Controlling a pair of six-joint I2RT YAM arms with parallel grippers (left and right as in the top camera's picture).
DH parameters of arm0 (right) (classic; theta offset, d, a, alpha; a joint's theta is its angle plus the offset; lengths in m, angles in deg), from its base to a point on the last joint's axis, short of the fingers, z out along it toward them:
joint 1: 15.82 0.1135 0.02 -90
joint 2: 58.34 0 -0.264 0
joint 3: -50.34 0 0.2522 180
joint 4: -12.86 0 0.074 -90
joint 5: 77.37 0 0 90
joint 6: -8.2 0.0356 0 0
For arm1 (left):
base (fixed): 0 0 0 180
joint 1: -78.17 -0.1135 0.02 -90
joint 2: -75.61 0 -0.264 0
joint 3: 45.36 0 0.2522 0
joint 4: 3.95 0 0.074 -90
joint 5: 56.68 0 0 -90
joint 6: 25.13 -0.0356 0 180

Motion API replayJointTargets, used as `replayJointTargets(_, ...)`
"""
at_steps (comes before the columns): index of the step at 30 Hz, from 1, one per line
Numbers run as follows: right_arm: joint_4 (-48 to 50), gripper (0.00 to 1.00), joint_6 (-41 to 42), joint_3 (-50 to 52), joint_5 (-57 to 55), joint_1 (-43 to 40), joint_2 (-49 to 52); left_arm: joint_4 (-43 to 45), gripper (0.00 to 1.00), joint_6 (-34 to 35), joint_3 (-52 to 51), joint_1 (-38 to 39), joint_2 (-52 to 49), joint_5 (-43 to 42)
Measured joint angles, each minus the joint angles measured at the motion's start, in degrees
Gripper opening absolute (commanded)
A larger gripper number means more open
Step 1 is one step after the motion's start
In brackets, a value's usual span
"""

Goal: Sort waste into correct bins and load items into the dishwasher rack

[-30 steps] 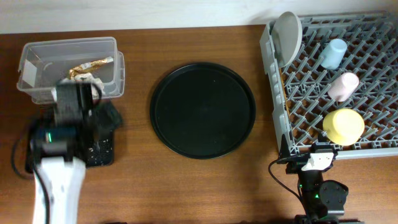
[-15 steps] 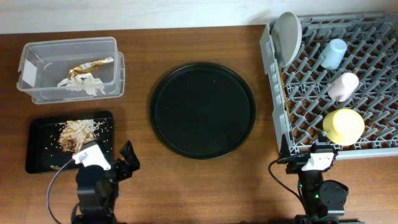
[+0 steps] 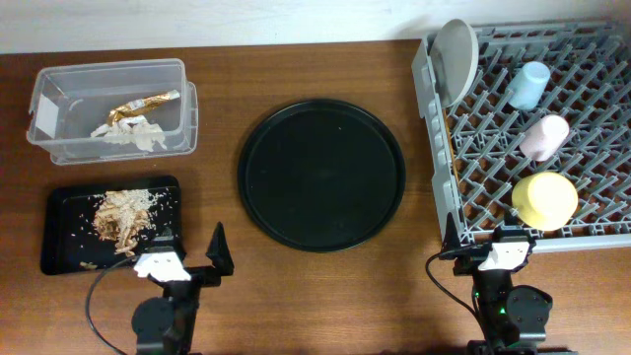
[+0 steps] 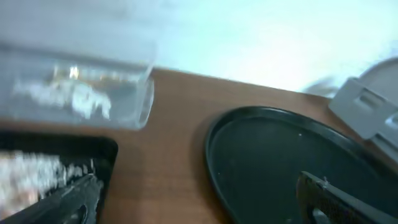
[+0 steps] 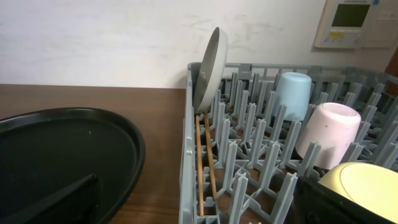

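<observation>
The clear tub [image 3: 59,74] at the back left holds crumpled white paper [image 3: 128,133] and a gold-brown wrapper [image 3: 146,104]. In front of it, the shallow black tray [image 3: 59,258] carries the food scraps [image 3: 123,212]. On the right, the grey rack [image 3: 439,187] holds the upright grey plate [image 3: 455,54], blue cup [image 3: 529,84], pink cup [image 3: 544,136] and yellow bowl [image 3: 544,199]. My left gripper [image 3: 187,258] stands open and empty at the front edge, right of the black tray. My right gripper [image 3: 488,245] is open and empty at the rack's front-left corner.
A big round black tray [image 3: 321,175] lies bare between the bins and the rack. The right wrist view shows two thin wooden sticks [image 5: 205,162] lying in the rack's left row in front of the plate [image 5: 210,68]. The wall runs along the table's far edge.
My left arm has pulled back from over the tub and black tray to the table's front edge, uncovering both. The right arm has not moved.
</observation>
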Motion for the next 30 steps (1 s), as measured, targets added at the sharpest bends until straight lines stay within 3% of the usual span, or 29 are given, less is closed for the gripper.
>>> replayJointTargets(3,0.0,0.98,0.0,0.0,0.0,0.0,0.0,0.0,0.99,-6.7,0.0,0.8,2.4,-0.1)
replayJointTargets(11,0.0,0.98,0.0,0.0,0.0,0.0,0.0,-0.3,0.99,-13.1,0.0,0.8,2.8,1.8)
replayJointTargets(30,0.0,0.98,0.0,0.0,0.0,0.0,0.0,-0.3,0.99,-14.9,0.0,2.5,2.8,2.3)
